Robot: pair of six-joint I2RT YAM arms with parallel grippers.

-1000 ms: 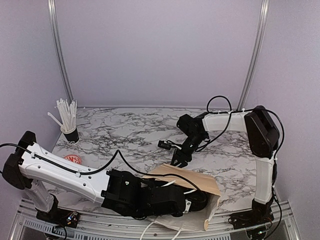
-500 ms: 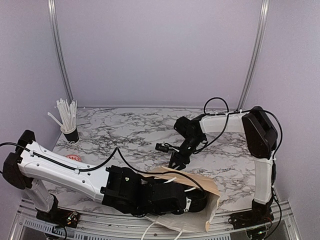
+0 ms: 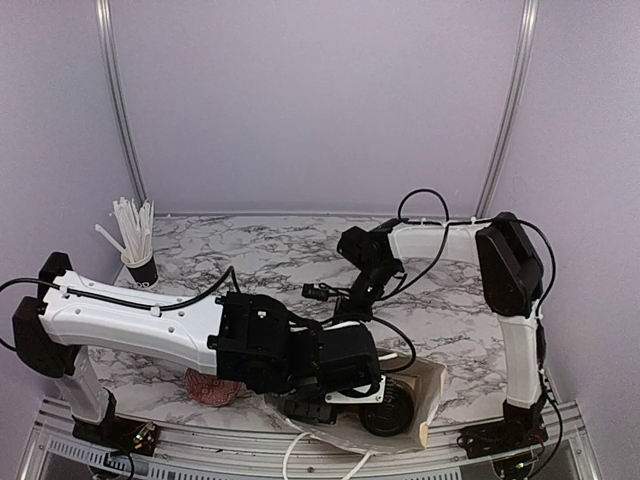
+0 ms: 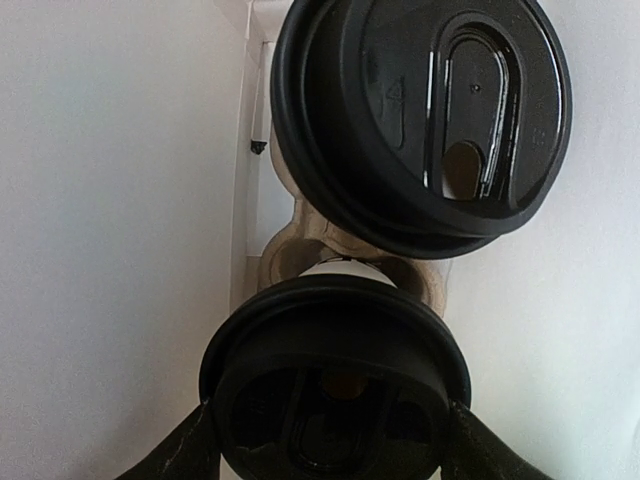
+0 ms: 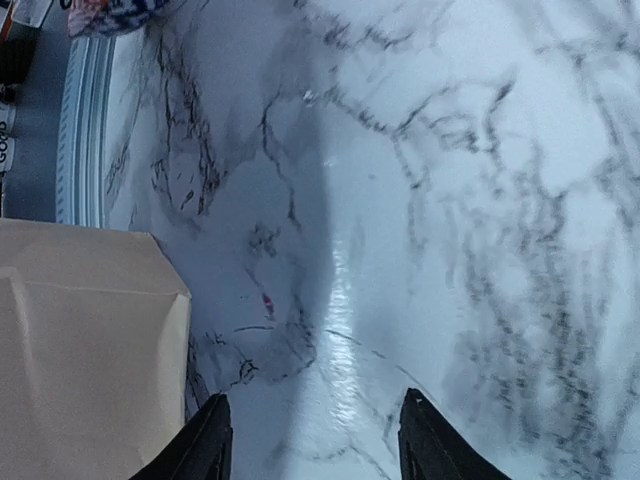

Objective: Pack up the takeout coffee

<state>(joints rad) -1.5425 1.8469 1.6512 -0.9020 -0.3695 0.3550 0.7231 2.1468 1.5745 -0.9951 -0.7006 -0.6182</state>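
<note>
In the left wrist view, two white coffee cups with black lids stand in a brown pulp carrier [image 4: 296, 240] between the bag's pale inner walls. My left gripper [image 4: 330, 452] is shut on the near cup [image 4: 335, 385], a finger against each side under its lid. The far cup [image 4: 420, 115] sits beyond it. From above, one black lid [image 3: 388, 410] shows in the tan bag [image 3: 432, 385] at the table's near edge. My right gripper [image 5: 315, 440] hangs open over bare marble, next to the bag's corner [image 5: 80, 340], with nothing between its fingers.
A red-and-white patterned ball [image 3: 212, 388] lies under the left forearm near the front edge. A black cup of white stirrers [image 3: 140, 255] stands at the back left. The right arm [image 3: 450, 240] arches over the right half of the table.
The left arm has lifted and turned over the bag, uncovering a black lid and the patterned ball. The right gripper has stayed by the bag's upper edge and widened.
</note>
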